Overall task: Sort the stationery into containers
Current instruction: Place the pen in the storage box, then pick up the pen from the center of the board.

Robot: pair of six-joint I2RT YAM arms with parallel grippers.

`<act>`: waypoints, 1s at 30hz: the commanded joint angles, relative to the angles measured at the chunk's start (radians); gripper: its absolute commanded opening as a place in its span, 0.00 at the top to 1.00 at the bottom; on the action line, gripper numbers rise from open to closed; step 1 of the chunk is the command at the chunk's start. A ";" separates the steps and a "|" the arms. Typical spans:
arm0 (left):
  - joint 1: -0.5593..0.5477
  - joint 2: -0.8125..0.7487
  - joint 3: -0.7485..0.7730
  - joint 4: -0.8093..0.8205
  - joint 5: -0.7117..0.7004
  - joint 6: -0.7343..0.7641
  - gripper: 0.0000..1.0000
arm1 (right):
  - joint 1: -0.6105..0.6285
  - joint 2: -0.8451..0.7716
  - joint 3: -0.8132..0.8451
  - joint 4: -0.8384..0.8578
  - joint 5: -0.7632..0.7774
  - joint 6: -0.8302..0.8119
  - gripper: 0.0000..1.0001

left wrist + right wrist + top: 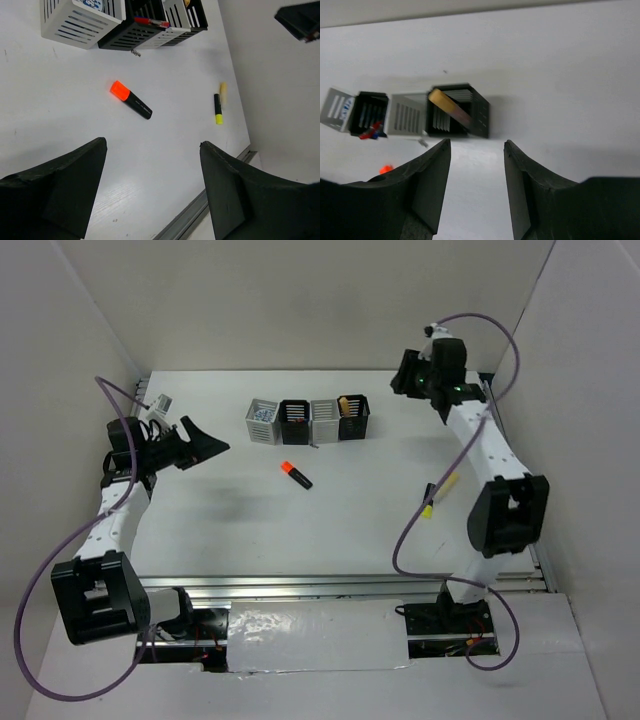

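While the left gripper (152,145) and right gripper (477,143) stand open and empty, the orange highlighter (296,475) lies near the cups (325,430).

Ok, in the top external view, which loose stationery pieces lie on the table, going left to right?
orange-black highlighter → yellow-black highlighter → peach marker

Overhead view looks down from the table's (250,530) near side; both raised wrist views share the cups (323,430).
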 commanded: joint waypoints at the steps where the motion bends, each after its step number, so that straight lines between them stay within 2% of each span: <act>1: -0.025 -0.058 0.044 -0.054 -0.042 0.100 0.13 | -0.067 -0.157 -0.153 -0.162 0.071 -0.017 0.47; 7: -0.051 -0.095 0.054 -0.101 -0.071 0.142 0.13 | -0.254 -0.242 -0.331 -0.277 0.057 0.043 0.48; 11: -0.057 -0.106 0.062 -0.114 -0.080 0.145 0.13 | -0.346 -0.233 -0.386 -0.323 0.056 0.165 0.45; 16: -0.057 -0.106 0.053 -0.117 -0.094 0.136 0.13 | -0.363 -0.176 -0.412 -0.383 0.143 0.247 0.46; 25: -0.069 -0.091 0.050 -0.125 -0.102 0.131 0.13 | -0.375 -0.007 -0.360 -0.409 0.208 0.301 0.48; 30: -0.069 -0.092 0.037 -0.132 -0.108 0.140 0.13 | -0.374 0.062 -0.328 -0.418 0.264 0.301 0.42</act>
